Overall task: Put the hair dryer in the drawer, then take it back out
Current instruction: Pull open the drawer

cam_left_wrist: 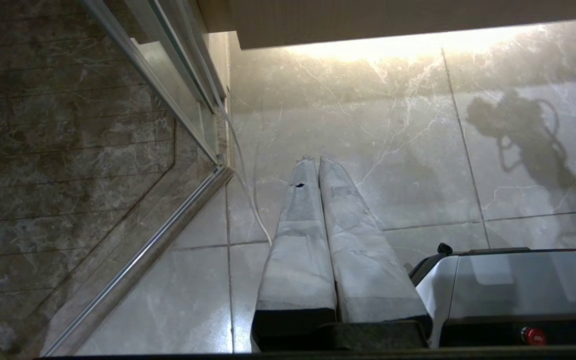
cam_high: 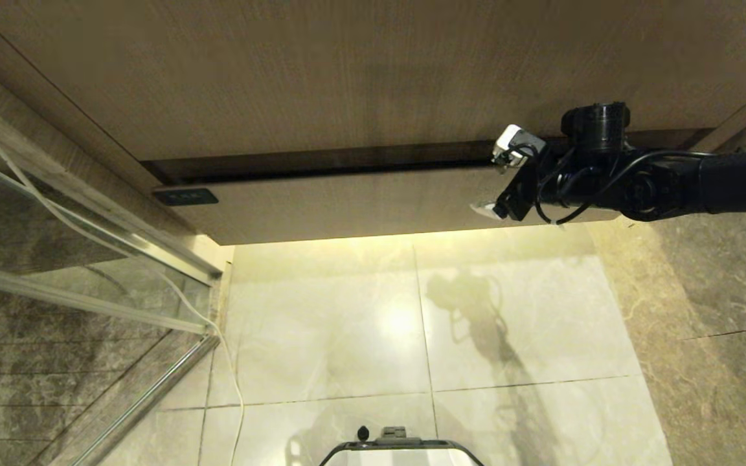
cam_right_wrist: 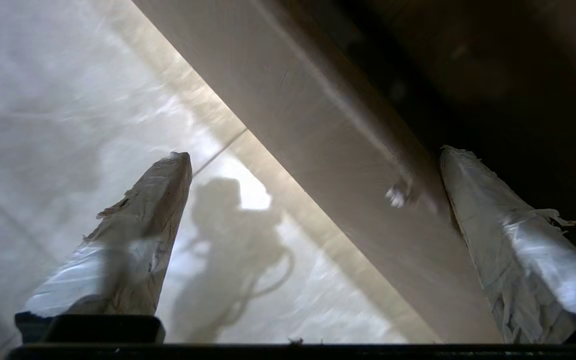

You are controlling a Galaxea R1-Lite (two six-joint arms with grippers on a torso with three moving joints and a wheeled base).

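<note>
Straddling: right gripper [cam_high: 497,180] sits at the right end of the drawer [cam_high: 360,204], its taped fingers [cam_right_wrist: 138,235] spread wide, one on each side of the drawer front's top edge; whether either finger touches the wood cannot be told.
Right arm: black, reaching in from the right side of the head view, level with the drawer front.
Drawer: light-wood front with a small black label [cam_high: 186,196] at its left end; a dark narrow gap shows between it and the taller wood panel [cam_high: 347,71] above.
Hair dryer: not seen in any view; its place cannot be told.
Left gripper [cam_left_wrist: 316,162]: low beside the robot's base [cam_left_wrist: 513,285], pointing at the pale marble floor [cam_left_wrist: 368,150], fingers pressed together, holding nothing.
Surroundings: glass shower screen [cam_high: 56,259] at left, white cable [cam_high: 217,336] trailing along its frame.
</note>
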